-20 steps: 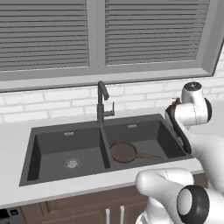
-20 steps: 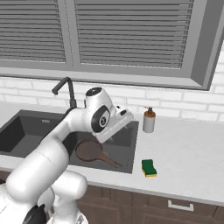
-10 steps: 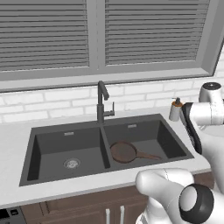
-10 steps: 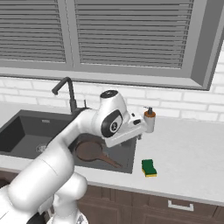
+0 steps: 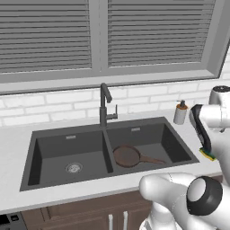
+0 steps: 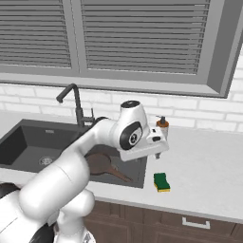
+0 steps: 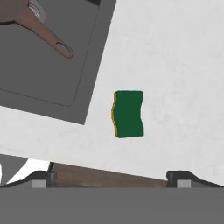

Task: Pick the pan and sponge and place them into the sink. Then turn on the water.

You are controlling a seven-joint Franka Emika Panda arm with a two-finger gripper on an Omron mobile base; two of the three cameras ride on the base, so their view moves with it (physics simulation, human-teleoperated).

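Grey slatted blinds (image 5: 148, 31) are being shown across the top, white brick wall (image 5: 54, 105) below, pale counter (image 6: 209, 166) at right.

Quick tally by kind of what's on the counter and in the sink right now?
Pan, in the right basin of the sink: 1
Sponge, on the counter: 1
Soap bottle, on the counter: 1
Faucet: 1
Total: 4
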